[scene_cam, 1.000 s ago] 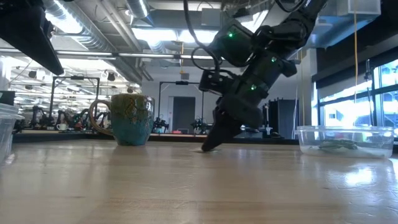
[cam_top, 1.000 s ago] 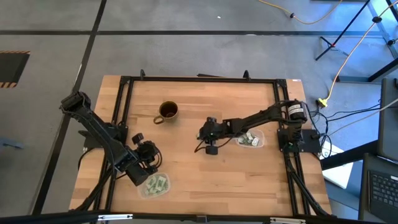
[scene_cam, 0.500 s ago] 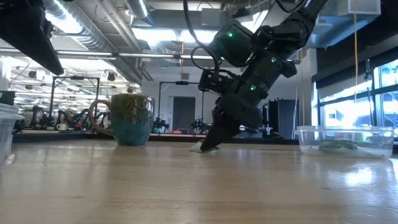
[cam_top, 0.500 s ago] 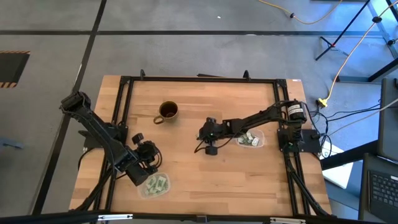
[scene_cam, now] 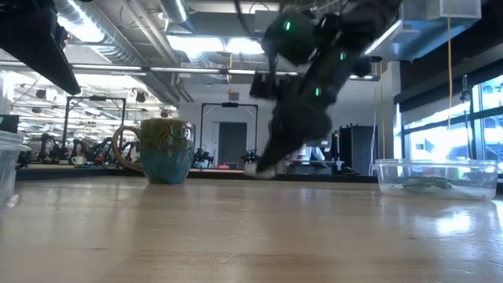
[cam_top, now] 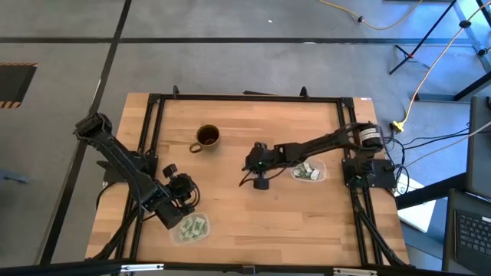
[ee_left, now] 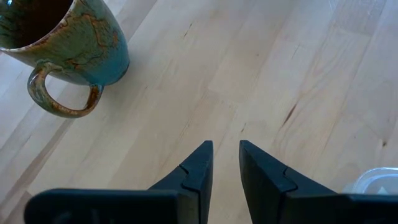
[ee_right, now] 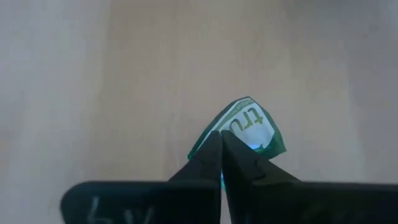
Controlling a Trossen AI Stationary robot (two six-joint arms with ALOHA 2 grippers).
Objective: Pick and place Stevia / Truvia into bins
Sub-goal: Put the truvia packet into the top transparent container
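My right gripper [cam_top: 249,163] is over the middle of the table, shut on a green and white Truvia sachet [ee_right: 249,124]. In the low view it [scene_cam: 266,167] hangs a little above the tabletop. The right bin [cam_top: 308,172], clear plastic, sits near the right edge with sachets in it and also shows in the low view [scene_cam: 436,179]. The left bin [cam_top: 190,228], also holding sachets, lies near the front left. My left gripper [cam_top: 186,196] waits just beyond that bin, its fingers [ee_left: 205,162] a little apart and touching nothing. My right gripper pinches the sachet between its two fingertips [ee_right: 214,149] at the sachet's near edge [ee_right: 231,138]. The fingers slant down from above. The paper is bent up around the fingertips, with the printed face showing. The sachet is lifted clear of the table.
A brown and teal mug [cam_top: 207,138] stands toward the far left of the table, left of my right gripper, and shows in the low view [scene_cam: 161,149] and left wrist view [ee_left: 62,37]. Bare wood lies between the two bins. A black frame edges the table.
My right gripper, whose tips were down on the table a second ago, has risen with the sachet pinched in them. The sachet has come off the wood and now hangs at the fingertips.
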